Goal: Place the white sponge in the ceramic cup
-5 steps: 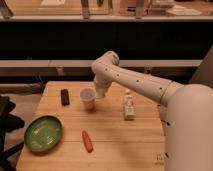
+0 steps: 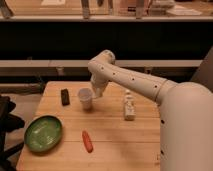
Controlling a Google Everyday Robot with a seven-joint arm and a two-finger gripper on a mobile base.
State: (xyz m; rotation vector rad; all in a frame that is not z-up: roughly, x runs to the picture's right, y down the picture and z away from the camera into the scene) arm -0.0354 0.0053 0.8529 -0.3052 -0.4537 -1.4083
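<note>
Shut gripper (image 2: pixel 97 91) just right of the ceramic cup (image 2: pixel 86 98), near its rim (white sponge perhaps pinched inside, can't tell). Nothing seen in the cup; left to do: shift over, release.

One each: cup (image 2: pixel 86 98), plate (image 2: pixel 43 134), carrot (image 2: pixel 87 141), bottle (image 2: pixel 129 107), dark block (image 2: pixel 65 96), gripper (image 2: pixel 96 91) beside the cup.

green plate (image 2: pixel 43 133) | orange item (image 2: pixel 87 141) | black block (image 2: pixel 65 96) | white bottle (image 2: pixel 129 106)
</note>
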